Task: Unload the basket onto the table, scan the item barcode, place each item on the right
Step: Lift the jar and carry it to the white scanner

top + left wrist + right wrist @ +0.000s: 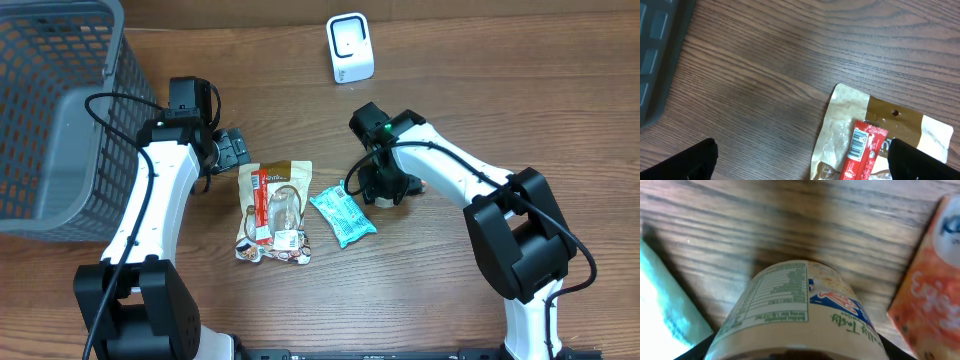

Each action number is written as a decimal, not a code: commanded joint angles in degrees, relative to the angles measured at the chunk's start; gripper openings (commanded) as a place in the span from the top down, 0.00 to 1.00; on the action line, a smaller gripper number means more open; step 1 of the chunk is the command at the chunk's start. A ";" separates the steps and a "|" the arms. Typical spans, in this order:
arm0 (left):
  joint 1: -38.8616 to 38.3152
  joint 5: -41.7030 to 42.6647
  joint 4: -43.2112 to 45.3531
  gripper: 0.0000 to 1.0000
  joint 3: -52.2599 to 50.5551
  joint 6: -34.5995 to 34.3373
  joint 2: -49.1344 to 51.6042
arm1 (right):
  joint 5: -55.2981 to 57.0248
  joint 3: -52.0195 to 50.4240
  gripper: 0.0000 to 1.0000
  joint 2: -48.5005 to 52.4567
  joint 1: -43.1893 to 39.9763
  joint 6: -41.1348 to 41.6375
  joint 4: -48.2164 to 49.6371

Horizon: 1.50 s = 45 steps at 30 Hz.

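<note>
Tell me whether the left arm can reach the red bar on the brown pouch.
Probably yes: the open left gripper hovers beside the top edge of the brown pouch, with nothing between it and the red bar.

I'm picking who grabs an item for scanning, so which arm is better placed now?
Right. The right end effector already grips the labelled tub; the left end effector hangs open beside the brown pouch, gripping nothing.
</note>
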 commanded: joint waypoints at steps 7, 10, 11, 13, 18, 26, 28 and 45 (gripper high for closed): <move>-0.37 -0.11 0.09 0.00 1.01 -0.57 -0.35 | 0.11 15.67 0.48 -6.29 0.33 0.13 -6.60; -0.37 -0.11 0.09 0.00 1.01 -0.57 -0.35 | 0.15 20.20 0.48 -9.01 0.13 -0.31 -9.20; -0.37 -0.11 0.09 0.00 1.01 -0.57 -0.35 | 0.13 21.49 0.48 -9.86 -0.07 -0.28 -9.88; -0.37 -0.11 0.09 0.00 1.01 -0.57 -0.35 | 0.11 23.80 0.50 -11.69 -0.50 -0.20 -10.88; -0.37 -0.11 0.09 0.00 1.01 -0.57 -0.35 | 0.15 25.70 0.56 -14.58 -1.44 1.05 -10.32; -0.37 -0.11 0.09 0.00 1.01 -0.57 -0.35 | 0.15 25.57 0.56 -13.97 -3.37 1.05 -3.45; -0.37 -0.11 0.09 0.00 1.01 -0.57 -0.35 | 0.26 25.53 0.56 -13.88 -3.61 1.05 -0.37; -0.39 -0.11 0.09 0.00 1.01 -0.57 -0.35 | 2.23 25.55 0.57 -7.26 -5.77 -1.14 22.32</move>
